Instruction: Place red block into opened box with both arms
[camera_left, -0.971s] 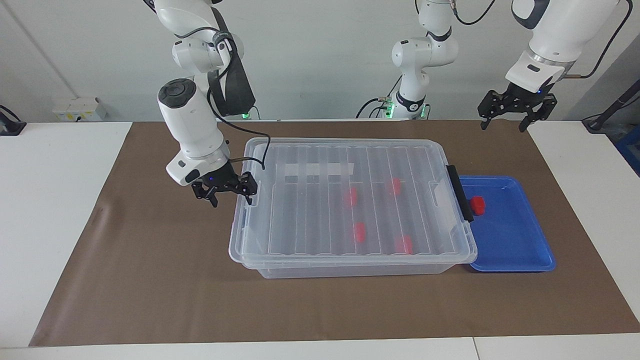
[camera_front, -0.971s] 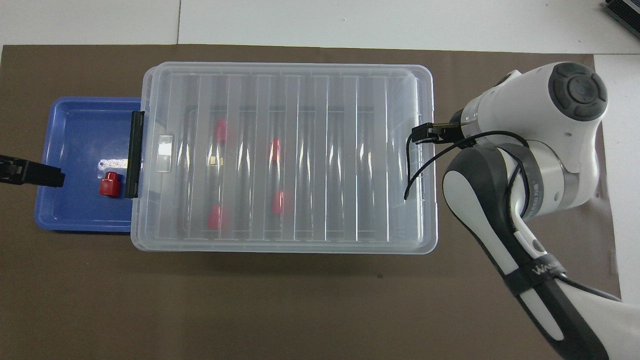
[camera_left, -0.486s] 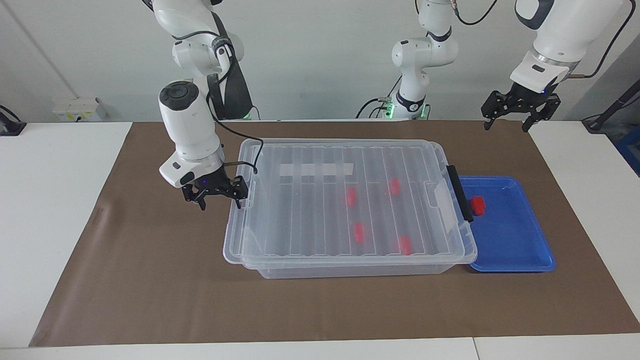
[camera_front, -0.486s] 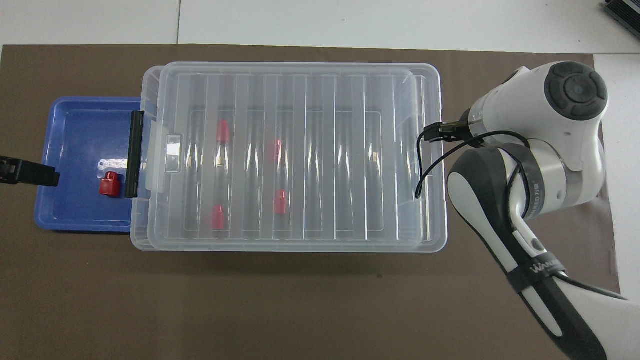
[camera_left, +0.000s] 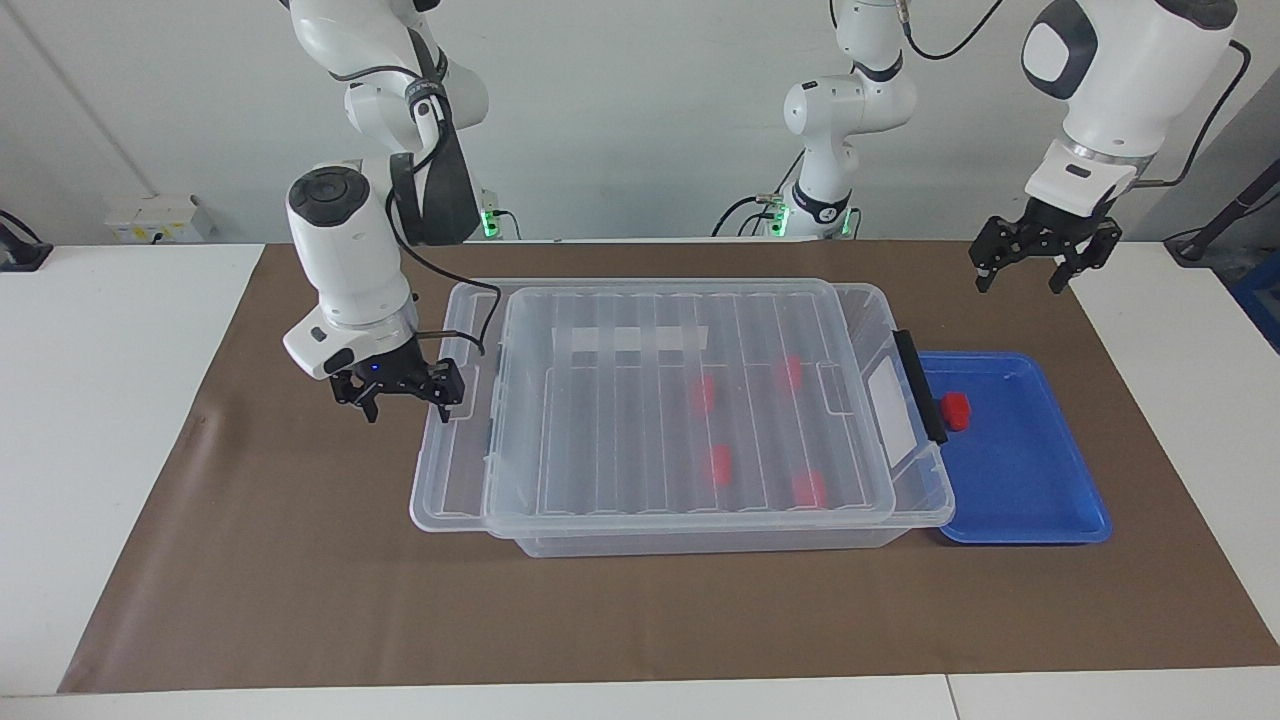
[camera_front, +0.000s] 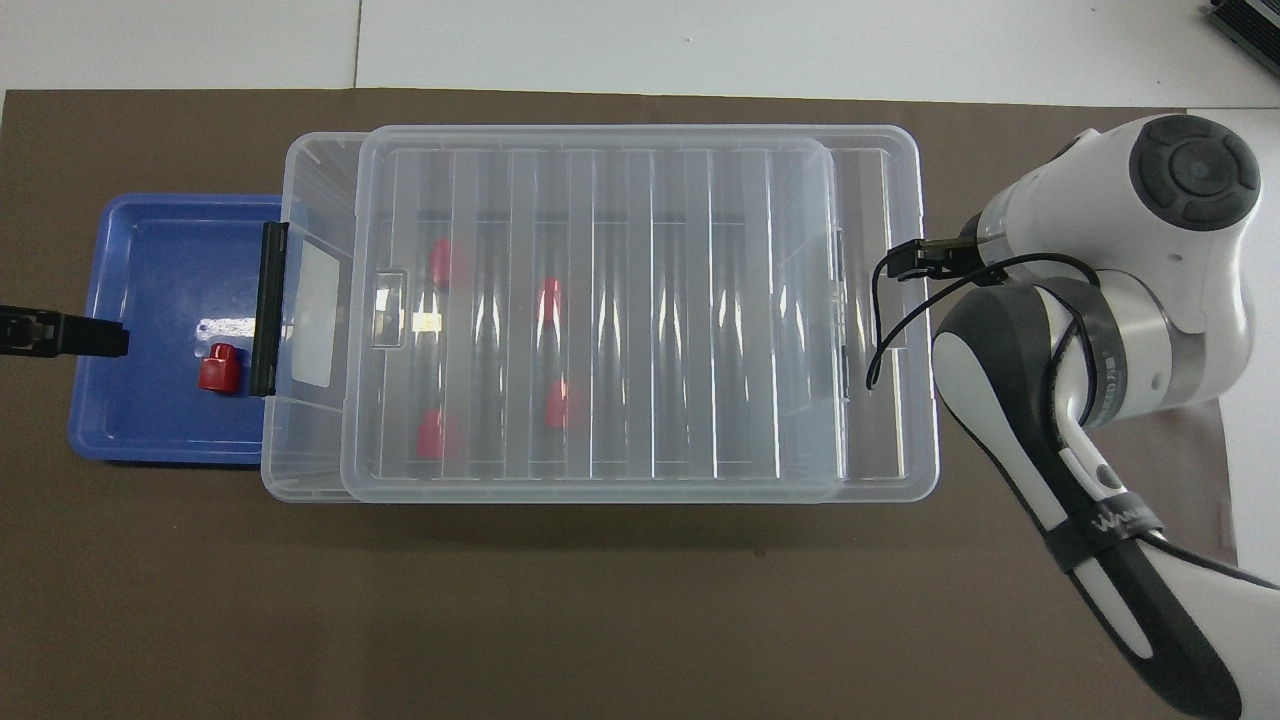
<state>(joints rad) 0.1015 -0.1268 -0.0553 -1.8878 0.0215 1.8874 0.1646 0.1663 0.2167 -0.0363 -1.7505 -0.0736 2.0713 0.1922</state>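
We saw the right tool (camera_left: 401, 388) open at the lid's (camera_left: 690, 400) overhanging end, not gripping the lid. The lid sat shifted on the clear box (camera_left: 700, 540). The left tool (camera_left: 1040, 255) hung open over the table's (camera_left: 150, 450) brown mat. A red block (camera_left: 957, 409) lay in the blue tray (camera_left: 1030, 500).

One camera looks from high across the table toward the robots, another steeply down from above them; both share the box (camera_left: 700, 420) (camera_front: 600, 310).
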